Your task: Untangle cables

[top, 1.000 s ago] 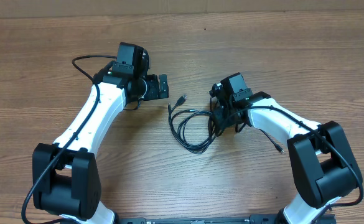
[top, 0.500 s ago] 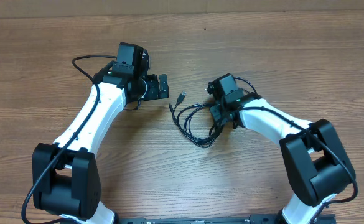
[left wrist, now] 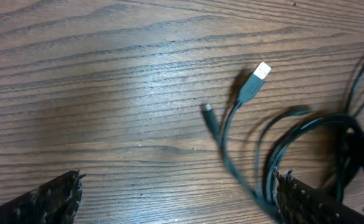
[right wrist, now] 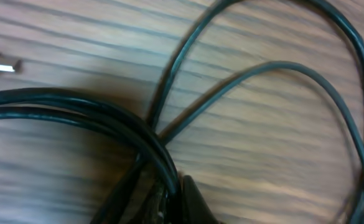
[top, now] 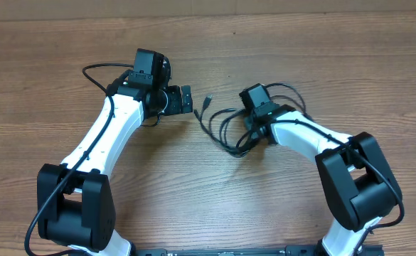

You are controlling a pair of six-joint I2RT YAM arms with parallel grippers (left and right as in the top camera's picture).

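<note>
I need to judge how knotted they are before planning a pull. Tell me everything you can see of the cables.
The cables are thin, black, rubbery-looking cords lying in loose overlapping loops on the wooden table. Two free ends lie apart: a flat USB plug and a smaller round plug. The right gripper is shut on the bundle where strands cross.

Thin black cables (right wrist: pixel 76 106) lie tangled in loose loops.
</note>
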